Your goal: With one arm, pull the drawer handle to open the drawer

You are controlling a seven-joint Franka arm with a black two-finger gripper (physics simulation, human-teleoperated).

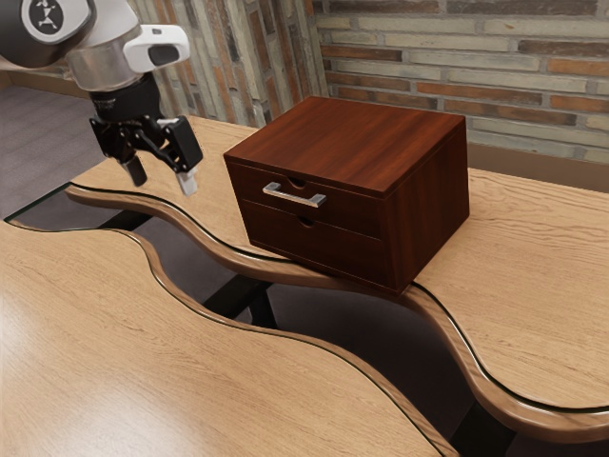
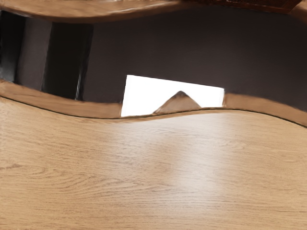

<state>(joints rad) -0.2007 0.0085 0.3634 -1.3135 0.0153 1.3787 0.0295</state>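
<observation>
A dark red-brown wooden cabinet (image 1: 366, 186) with two drawers stands on the far part of the wooden table (image 1: 533, 276). Its upper drawer (image 1: 304, 197) carries a silver bar handle (image 1: 294, 195) and sits flush with the front; the lower drawer (image 1: 309, 238) has only a small notch. My black gripper (image 1: 162, 177) hangs in the air toward the exterior view's left of the cabinet, at about handle height, a good way from the handle. Its fingers stand apart with nothing between them.
A dark winding gap (image 1: 314, 314) splits the table into a near slab (image 1: 114, 362) and a far slab. In the wrist view I look down on the near slab (image 2: 144, 177) and the gap (image 2: 192, 52). A brick wall (image 1: 457, 57) stands behind.
</observation>
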